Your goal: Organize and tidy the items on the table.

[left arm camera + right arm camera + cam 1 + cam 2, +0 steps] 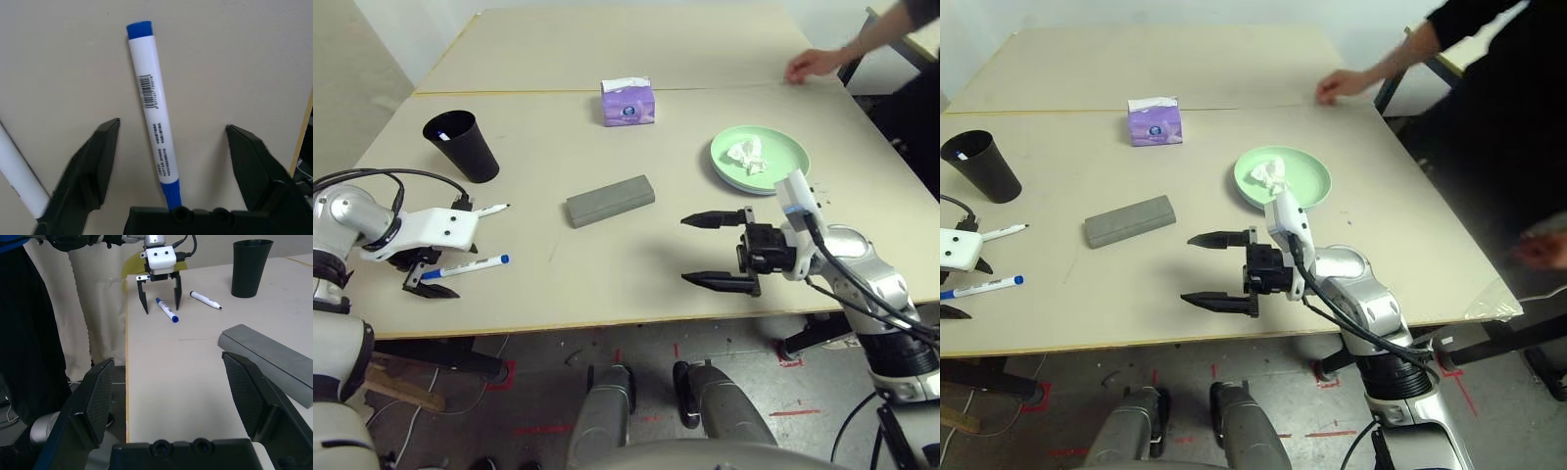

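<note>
Pale beige tabletop (607,284) fills the workspace, with a thin seam line running across its far part and a grey floor marked with red tape below its near edge.

Blue-capped marker (467,266) lies flat near the near-left corner of the table, directly between the two black fingers of the left gripper (423,279). The gripper points steeply down over it with the fingers spread on either side; in the left wrist view neither finger touches the marker body (155,110), and nothing is gripped. Black-capped marker (487,210) lies just beyond, apart from the first, between it and the black cup (462,146) standing upright farther back on the left.

Grey glasses case (610,200) lies at an angle in the middle of the table, well apart from both grippers. Right gripper (705,250) hovers level above the near-centre of the table, pointing toward the robot's left, fingers wide apart and empty.

Light-green plate (783,147) sits beyond the right gripper with a crumpled white tissue (745,154) in it; a light-blue rim shows beneath its near edge. Purple tissue box (627,102) stands near the seam.

Bare surface extends between the case and the near edge. A person's hand (810,66) rests on the far right edge.
</note>
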You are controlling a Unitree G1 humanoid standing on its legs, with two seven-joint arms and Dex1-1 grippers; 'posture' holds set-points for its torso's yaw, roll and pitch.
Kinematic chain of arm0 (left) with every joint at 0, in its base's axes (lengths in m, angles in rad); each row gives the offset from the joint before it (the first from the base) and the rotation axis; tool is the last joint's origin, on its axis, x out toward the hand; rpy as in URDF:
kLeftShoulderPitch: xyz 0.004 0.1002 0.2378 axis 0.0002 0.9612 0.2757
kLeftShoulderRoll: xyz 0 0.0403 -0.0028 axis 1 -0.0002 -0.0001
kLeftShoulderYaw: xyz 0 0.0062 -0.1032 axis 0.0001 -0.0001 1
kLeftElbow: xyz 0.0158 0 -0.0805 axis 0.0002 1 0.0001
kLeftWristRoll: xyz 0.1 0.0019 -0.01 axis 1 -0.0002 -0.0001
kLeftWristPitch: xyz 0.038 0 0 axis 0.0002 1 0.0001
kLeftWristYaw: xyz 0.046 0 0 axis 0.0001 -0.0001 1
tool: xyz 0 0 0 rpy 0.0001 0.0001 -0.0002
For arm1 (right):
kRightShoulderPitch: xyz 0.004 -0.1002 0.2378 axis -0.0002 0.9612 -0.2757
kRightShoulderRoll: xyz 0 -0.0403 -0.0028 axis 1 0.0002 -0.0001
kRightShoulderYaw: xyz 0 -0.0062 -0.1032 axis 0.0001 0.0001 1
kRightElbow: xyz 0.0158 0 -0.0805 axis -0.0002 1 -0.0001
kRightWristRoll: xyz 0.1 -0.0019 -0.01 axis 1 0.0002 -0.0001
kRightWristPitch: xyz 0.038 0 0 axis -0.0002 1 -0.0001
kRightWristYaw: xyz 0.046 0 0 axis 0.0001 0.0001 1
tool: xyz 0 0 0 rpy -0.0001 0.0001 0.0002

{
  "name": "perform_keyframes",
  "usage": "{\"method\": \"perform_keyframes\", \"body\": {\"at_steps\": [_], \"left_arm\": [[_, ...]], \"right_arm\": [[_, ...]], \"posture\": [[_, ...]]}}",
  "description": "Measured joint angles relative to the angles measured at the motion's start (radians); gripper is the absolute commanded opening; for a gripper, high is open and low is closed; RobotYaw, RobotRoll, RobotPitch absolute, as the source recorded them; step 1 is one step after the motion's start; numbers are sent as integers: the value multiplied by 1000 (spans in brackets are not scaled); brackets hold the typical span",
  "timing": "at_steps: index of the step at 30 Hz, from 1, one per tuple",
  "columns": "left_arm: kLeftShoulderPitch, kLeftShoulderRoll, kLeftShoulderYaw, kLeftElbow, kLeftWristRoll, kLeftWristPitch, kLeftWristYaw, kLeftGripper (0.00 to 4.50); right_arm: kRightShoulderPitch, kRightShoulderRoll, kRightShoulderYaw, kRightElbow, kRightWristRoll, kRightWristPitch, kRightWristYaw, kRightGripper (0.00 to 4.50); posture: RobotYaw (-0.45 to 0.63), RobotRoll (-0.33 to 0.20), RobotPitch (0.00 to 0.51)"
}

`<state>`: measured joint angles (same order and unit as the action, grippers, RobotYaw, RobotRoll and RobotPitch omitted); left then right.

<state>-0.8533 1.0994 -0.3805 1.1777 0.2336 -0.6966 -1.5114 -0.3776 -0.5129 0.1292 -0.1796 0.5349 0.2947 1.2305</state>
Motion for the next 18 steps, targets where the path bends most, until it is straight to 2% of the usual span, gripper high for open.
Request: {"method": "perform_keyframes", "body": {"at_steps": [9,10,18], "left_arm": [[1,-4,13,9,30,1,3,498],[1,-5,15,9,32,1,3,273],[1,-26,65,10,7,20,-24,259]], "right_arm": [[-7,0,0,0,1,2,-8,4500],[-10,0,0,0,2,3,-9,4500],[-14,1,0,4,4,4,-15,4500]], "posture": [[-53,0,141],[-53,0,138],[-44,0,140]]}}
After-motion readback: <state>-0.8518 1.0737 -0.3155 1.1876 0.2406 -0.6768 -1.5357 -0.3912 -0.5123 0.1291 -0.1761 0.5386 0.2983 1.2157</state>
